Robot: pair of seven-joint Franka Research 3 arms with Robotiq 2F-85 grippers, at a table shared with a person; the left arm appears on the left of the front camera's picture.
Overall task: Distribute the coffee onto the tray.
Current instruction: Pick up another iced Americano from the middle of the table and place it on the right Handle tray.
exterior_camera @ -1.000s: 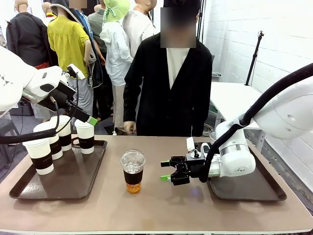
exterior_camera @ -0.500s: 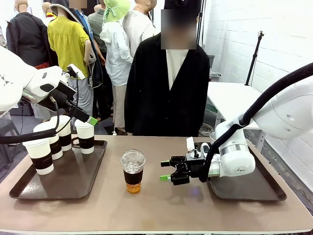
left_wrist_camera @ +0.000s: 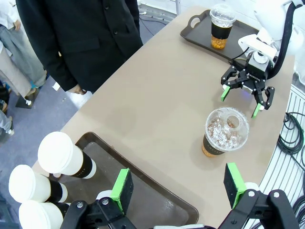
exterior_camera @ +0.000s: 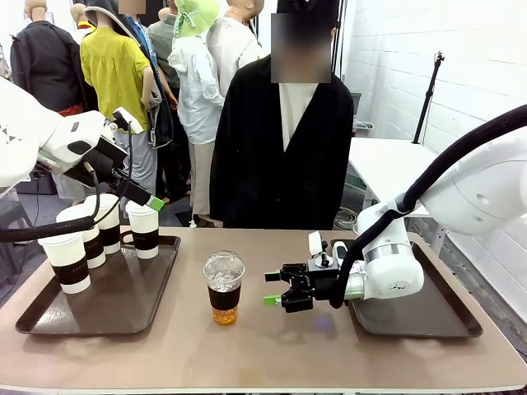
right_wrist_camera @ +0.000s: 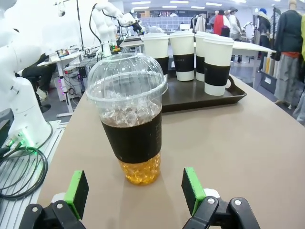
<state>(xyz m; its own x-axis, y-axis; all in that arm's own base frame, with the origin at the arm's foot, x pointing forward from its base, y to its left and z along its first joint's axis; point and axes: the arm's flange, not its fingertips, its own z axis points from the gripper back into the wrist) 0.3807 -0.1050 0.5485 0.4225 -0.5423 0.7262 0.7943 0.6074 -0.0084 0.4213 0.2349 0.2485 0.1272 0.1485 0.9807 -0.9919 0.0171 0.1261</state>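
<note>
Jaws wide, iced coffee [right_wrist_camera: 128, 119] just ahead

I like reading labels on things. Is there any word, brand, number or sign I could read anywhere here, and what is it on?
No text here can be read.
Paper cups: faint marks on the dark sleeves, too small to read.
Iced cup: its dark sleeve shows no print.
Right arm: a small mark on the white casing, too blurred to read.
Trays and table: no print visible.

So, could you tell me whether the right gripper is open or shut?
Open: the right gripper shows its green pads spread apart, facing the iced coffee cup.
</note>
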